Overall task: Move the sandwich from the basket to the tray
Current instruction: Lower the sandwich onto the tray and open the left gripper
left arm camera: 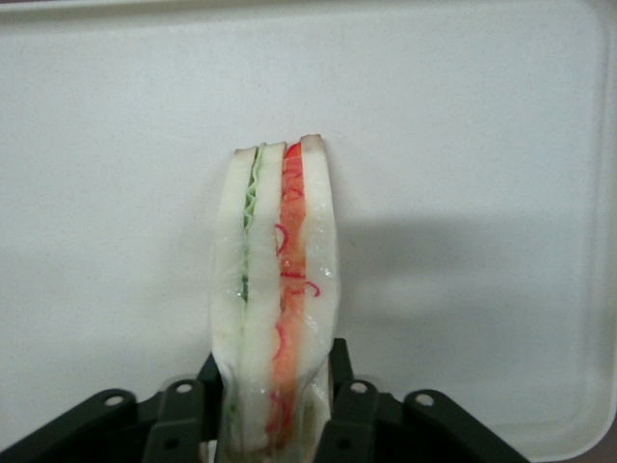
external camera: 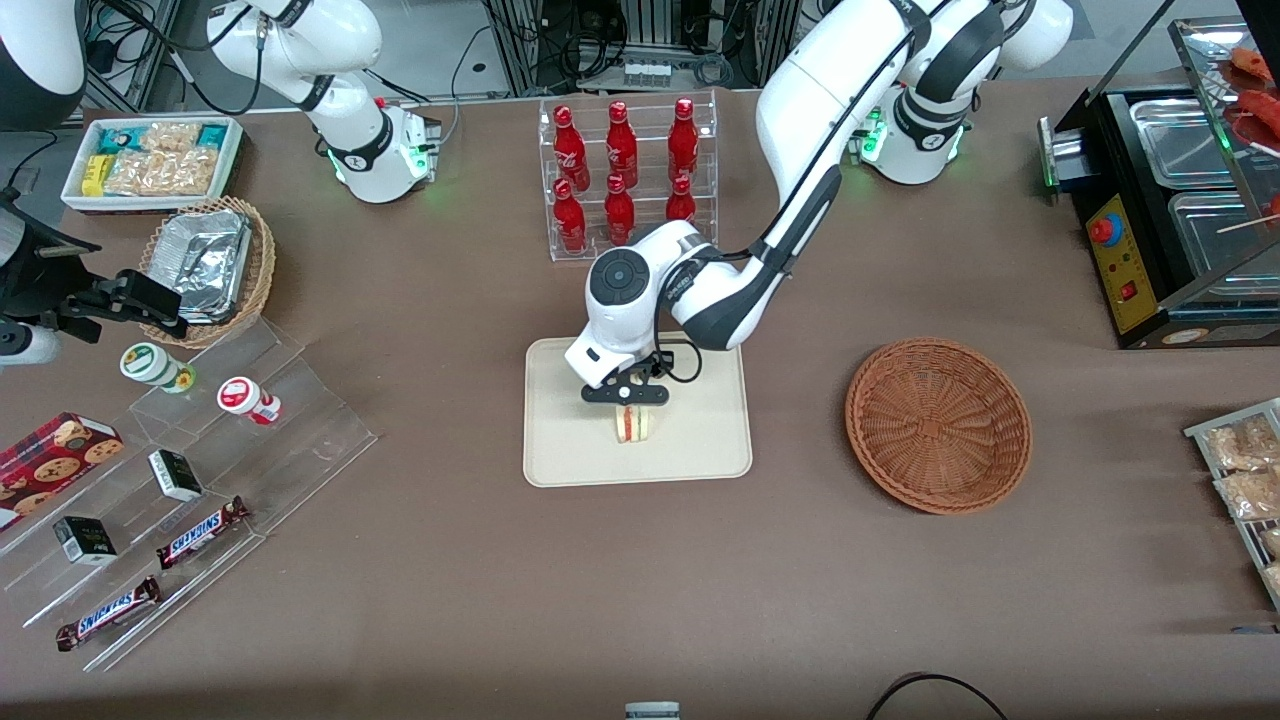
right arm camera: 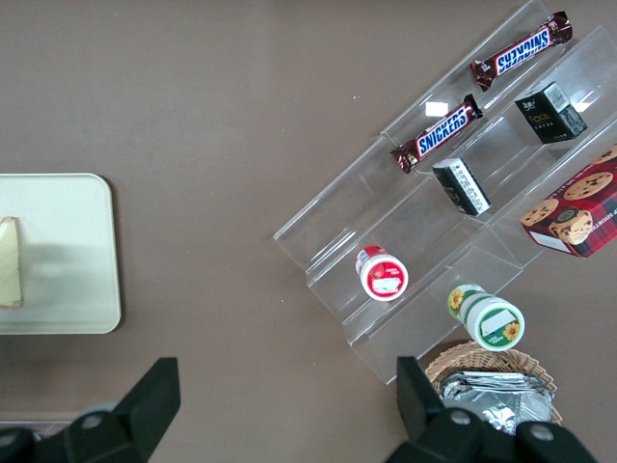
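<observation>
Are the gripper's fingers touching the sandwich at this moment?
Touching. In the left wrist view the gripper has its black fingers still at both bread faces of the sandwich, opening to release it on the tray.

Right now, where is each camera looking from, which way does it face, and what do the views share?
Front view: high, facing the robots, down on the table; the working arm's gripper is releasing the sandwich on the tray; basket empty.
Left wrist view: on the working arm, down past the fingers releasing the sandwich, tray beneath.
Right wrist view: on the parked arm, down at the candy bars; its own fingers show.
All three share tray and sandwich.
</observation>
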Controlling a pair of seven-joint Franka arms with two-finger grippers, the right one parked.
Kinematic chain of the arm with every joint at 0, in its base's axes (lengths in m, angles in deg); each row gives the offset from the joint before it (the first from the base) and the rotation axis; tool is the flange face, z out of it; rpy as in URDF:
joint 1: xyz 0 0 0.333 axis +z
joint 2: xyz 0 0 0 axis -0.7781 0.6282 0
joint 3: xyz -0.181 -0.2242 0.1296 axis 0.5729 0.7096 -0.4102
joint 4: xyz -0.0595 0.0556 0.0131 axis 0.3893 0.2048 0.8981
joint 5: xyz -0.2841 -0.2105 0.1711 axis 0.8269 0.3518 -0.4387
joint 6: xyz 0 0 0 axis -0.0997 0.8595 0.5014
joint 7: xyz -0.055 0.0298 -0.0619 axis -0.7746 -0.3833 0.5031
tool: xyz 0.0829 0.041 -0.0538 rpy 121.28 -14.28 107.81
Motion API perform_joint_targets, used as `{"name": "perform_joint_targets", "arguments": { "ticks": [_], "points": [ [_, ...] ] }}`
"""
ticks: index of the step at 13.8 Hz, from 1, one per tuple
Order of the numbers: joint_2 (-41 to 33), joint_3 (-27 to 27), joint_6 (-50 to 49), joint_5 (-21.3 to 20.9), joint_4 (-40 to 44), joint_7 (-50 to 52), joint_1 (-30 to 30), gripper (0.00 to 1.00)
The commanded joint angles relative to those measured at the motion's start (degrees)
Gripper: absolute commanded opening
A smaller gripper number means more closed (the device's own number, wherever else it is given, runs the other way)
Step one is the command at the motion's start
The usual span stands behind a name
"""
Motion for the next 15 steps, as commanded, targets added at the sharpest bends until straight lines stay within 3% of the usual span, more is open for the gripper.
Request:
{"name": "perform_joint_targets", "arguments": {
  "ticks": [1, 8, 15],
  "points": [
    [-0.63, -0.94, -0.71, -0.98, 1.58, 0.61, -0.75, 1.0],
    [-10.64, -1.12, -8.6, -0.19, 0.79, 3.93, 2.75, 1.0],
    [-22.5, -1.21, -22.23, -0.19, -1.23, 2.38, 16.8, 1.0]
  ]
}}
